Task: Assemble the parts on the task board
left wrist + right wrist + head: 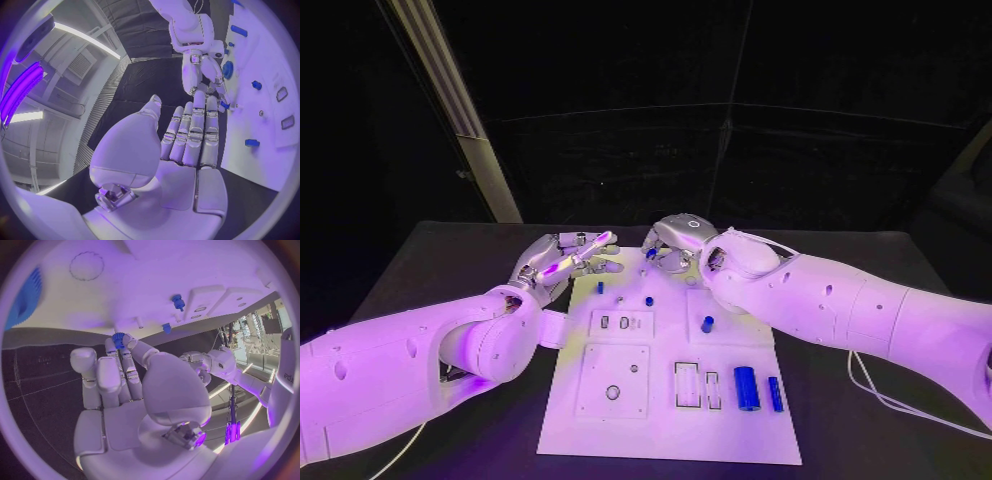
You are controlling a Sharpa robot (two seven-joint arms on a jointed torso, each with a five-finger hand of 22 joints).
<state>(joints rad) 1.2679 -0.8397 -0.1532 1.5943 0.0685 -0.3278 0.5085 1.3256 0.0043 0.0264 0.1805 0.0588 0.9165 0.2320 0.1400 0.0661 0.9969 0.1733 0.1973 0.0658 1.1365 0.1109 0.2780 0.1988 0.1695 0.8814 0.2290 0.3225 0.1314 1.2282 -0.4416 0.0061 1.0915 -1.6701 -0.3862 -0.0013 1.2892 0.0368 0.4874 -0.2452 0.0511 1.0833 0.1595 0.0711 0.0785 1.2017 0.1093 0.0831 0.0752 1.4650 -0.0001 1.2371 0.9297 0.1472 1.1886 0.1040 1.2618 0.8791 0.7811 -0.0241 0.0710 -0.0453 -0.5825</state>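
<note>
The white task board (661,410) lies in the middle of the table. Small blue parts stand on it: a peg (600,287), another peg (648,300) and a short cylinder (707,323). Two longer blue parts (746,388) lie near its right front. My right hand (678,240) hovers at the board's far edge and pinches a small blue knurled part (118,337) between thumb and fingertip. My left hand (567,258) is beside the board's far left corner, its fingers (194,135) stretched out straight and holding nothing. A blue gear (25,297) lies on the board close to the right hand.
The black table (877,440) surrounds the board on all sides. Rectangular recesses (620,322) and round holes (613,392) mark the board's middle and front. The two hands are close together at the far edge. A white cable (877,395) trails on the table at the right.
</note>
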